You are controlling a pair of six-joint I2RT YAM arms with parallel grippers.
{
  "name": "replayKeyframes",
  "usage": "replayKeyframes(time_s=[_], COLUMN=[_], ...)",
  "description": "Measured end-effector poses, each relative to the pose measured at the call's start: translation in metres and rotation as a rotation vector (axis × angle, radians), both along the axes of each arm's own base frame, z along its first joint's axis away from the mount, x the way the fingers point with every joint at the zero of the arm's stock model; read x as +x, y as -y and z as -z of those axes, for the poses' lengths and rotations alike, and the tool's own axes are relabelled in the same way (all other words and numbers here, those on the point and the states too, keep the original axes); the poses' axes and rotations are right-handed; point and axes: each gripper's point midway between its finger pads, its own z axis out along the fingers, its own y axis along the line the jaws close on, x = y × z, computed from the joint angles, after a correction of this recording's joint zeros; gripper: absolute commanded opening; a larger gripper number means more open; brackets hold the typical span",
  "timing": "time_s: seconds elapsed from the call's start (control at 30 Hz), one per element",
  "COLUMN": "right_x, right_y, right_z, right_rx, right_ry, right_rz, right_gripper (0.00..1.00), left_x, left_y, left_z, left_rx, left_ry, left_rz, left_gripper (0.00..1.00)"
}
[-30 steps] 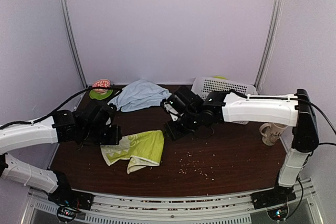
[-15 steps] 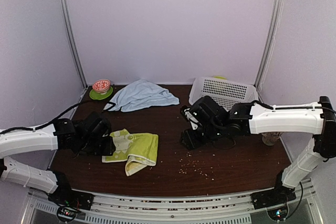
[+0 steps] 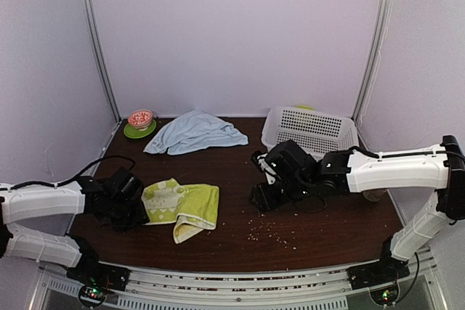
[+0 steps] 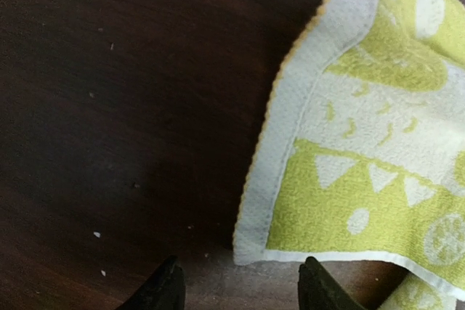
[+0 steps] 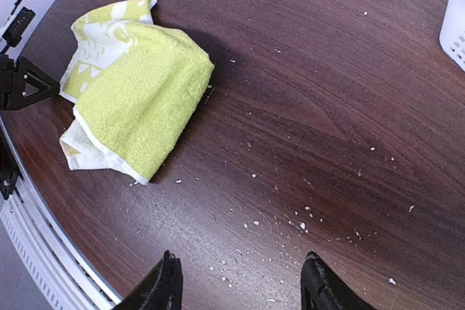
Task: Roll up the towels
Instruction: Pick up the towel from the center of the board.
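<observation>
The lime-green towel [image 3: 183,205] with white figures lies loosely folded on the dark table, left of centre; its white-edged corner [image 4: 254,252] rests on the wood just ahead of my left gripper [image 4: 240,288]. That gripper is open, low over the table and empty. The same green towel [image 5: 138,99] shows up and to the left of my right gripper [image 5: 240,284], which is open and empty over bare wood. In the top view the right gripper [image 3: 263,195] sits right of the towel. The pale-blue towel [image 3: 192,131] lies crumpled at the back.
A white perforated basket [image 3: 309,127] stands at the back right. A small red bowl on a green saucer [image 3: 139,123] sits in the back left corner. Pale crumbs [image 3: 269,230] are scattered on the wood near the front. A mug is partly hidden behind the right arm.
My left gripper opened, let go of the green towel's edge and drew back left. The towel stayed loosely folded. My right arm pulled right and lowered, away from the towel.
</observation>
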Motion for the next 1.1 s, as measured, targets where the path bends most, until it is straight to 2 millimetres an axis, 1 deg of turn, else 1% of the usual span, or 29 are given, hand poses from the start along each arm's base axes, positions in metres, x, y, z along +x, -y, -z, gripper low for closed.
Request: replayKeyframes(time_s=[0.1, 0.2, 0.33, 0.4, 0.47, 0.57, 0.6, 0.8, 0.87, 0.93, 1.0, 1.07, 1.1], right_x=[-0.002, -0.002, -0.002, -0.001, -0.001, 0.001, 0.001, 0.003, 0.004, 0.005, 0.006, 0.007, 0.008], right_y=[0.005, 0.010, 0.015, 0.016, 0.017, 0.019, 0.019, 0.023, 0.025, 0.027, 0.032, 0.040, 0.043], right_z=[-0.004, -0.007, -0.009, -0.009, -0.010, -0.011, -0.011, -0.017, -0.021, -0.027, -0.033, -0.041, -0.044], right_rx=[0.008, 0.010, 0.008, 0.006, 0.005, 0.000, -0.001, 0.000, 0.005, 0.013, 0.024, 0.036, 0.042], right_ry=[0.010, 0.023, 0.034, 0.040, 0.046, 0.053, 0.056, 0.075, 0.086, 0.103, 0.125, 0.154, 0.166], right_rz=[0.004, 0.013, 0.022, 0.027, 0.031, 0.037, 0.039, 0.052, 0.059, 0.069, 0.084, 0.105, 0.113], right_gripper=[0.56, 0.56, 0.56, 0.56, 0.56, 0.55, 0.56, 0.55, 0.55, 0.55, 0.55, 0.55, 0.55], left_x=[0.002, 0.009, 0.013, 0.014, 0.014, 0.014, 0.014, 0.012, 0.011, 0.015, 0.023, 0.035, 0.042], left_y=[0.001, 0.005, 0.008, 0.007, 0.006, 0.006, 0.006, 0.008, 0.010, 0.015, 0.024, 0.039, 0.050], left_z=[0.007, 0.011, 0.013, 0.013, 0.014, 0.015, 0.015, 0.012, 0.002, -0.016, -0.047, -0.086, -0.111], left_rx=[0.034, 0.060, 0.071, 0.073, 0.079, 0.077, 0.077, 0.043, 0.015, -0.023, -0.063, -0.111, -0.136], left_ry=[-0.049, -0.083, -0.092, -0.091, -0.091, -0.088, -0.087, -0.073, -0.056, -0.002, 0.072, 0.161, 0.216], left_rz=[-0.009, -0.010, -0.013, -0.016, -0.018, -0.021, -0.021, -0.011, 0.002, 0.017, 0.049, 0.091, 0.123], left_gripper=[0.52, 0.49, 0.42, 0.35, 0.25, 0.02, 0.00, 0.00, 0.00, 0.00, 0.00, 0.00, 0.00])
